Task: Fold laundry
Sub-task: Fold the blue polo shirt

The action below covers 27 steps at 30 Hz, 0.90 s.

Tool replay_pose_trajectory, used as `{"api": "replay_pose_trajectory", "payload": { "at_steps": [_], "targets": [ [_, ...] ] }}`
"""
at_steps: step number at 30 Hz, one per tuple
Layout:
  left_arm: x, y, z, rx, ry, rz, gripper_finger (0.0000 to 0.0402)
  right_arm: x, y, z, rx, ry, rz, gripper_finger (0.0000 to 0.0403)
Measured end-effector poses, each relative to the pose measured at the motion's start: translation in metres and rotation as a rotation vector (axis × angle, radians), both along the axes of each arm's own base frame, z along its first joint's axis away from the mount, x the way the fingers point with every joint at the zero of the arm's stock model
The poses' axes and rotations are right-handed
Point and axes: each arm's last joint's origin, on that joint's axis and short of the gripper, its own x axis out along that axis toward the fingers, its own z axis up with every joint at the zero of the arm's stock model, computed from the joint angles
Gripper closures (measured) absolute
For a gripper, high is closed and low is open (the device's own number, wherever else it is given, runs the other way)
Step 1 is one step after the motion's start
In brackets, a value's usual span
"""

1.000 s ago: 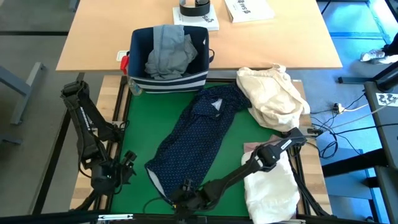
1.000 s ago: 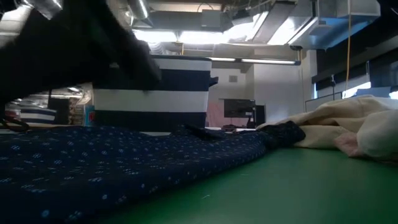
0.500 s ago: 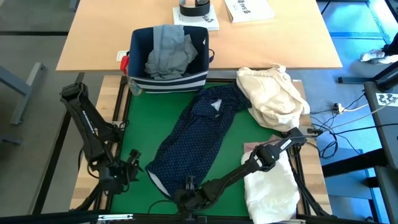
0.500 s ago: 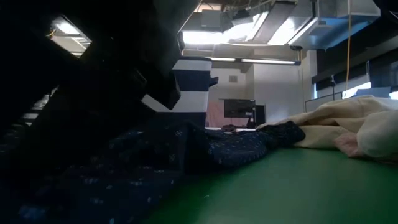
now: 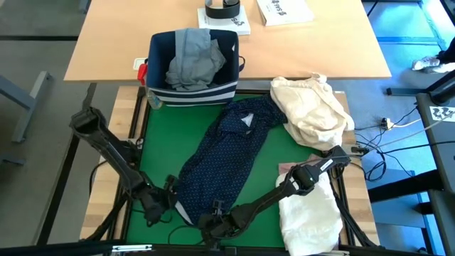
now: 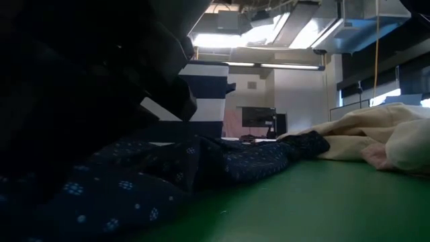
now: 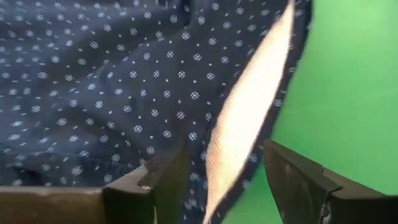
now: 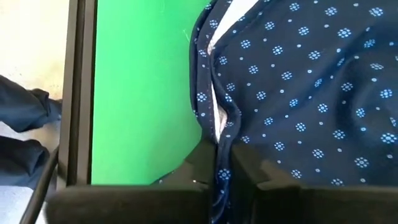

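My right gripper (image 8: 222, 177) pinches the hem of the navy dotted shirt (image 5: 224, 160) at the surface's near edge. My left gripper (image 7: 224, 180) straddles that hem, jaws spread. Pull unevenly and I think the shirt bunches.

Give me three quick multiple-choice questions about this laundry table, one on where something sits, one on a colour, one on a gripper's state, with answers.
1. Where are the grey jeans?
A. In the striped navy bin
B. On the green mat
C. Under the dotted shirt

2. What colour is the mat?
A. Blue
B. Green
C. Grey

3. How is the right gripper?
A. Wide open above the bin
B. Holding the cream bundle
C. Fingers shut on the navy dotted shirt

Answers: 1 A, the high view shows them piled in the bin. 2 B, green shows around the shirt. 3 C, the right wrist view shows the hem pinched between its fingers.
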Motion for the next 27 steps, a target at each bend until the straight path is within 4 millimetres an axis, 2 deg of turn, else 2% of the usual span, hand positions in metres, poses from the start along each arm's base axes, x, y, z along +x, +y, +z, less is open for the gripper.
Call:
{"api": "replay_pose_trajectory", "payload": {
  "at_steps": [4, 7, 13, 17, 23, 27],
  "targets": [
    [0.008, 0.002, -0.017, 0.040, 0.068, -0.013, 0.0175, 0.000, 0.001, 0.000, 0.020, -0.002, -0.026, 0.0386],
    [0.012, 0.002, -0.028, 0.049, 0.123, -0.022, 0.0168, 0.000, 0.001, 0.000, 0.026, -0.001, -0.033, 0.0376],
    [0.015, -0.001, -0.034, 0.080, 0.124, -0.094, 0.0181, 0.000, 0.001, 0.000, 0.027, -0.005, -0.036, 0.0367],
    [0.015, -0.002, -0.035, 0.099, 0.122, -0.137, 0.0230, 0.001, 0.001, -0.001, 0.015, -0.013, -0.045, 0.0367],
    [0.014, -0.003, -0.035, 0.078, 0.141, -0.160, 0.0373, 0.001, 0.000, 0.000, -0.006, -0.024, -0.048, 0.0385],
    [0.014, -0.003, -0.035, 0.069, 0.149, -0.147, 0.0391, -0.002, -0.001, 0.006, -0.024, -0.019, -0.055, 0.0393]
  ]
}}
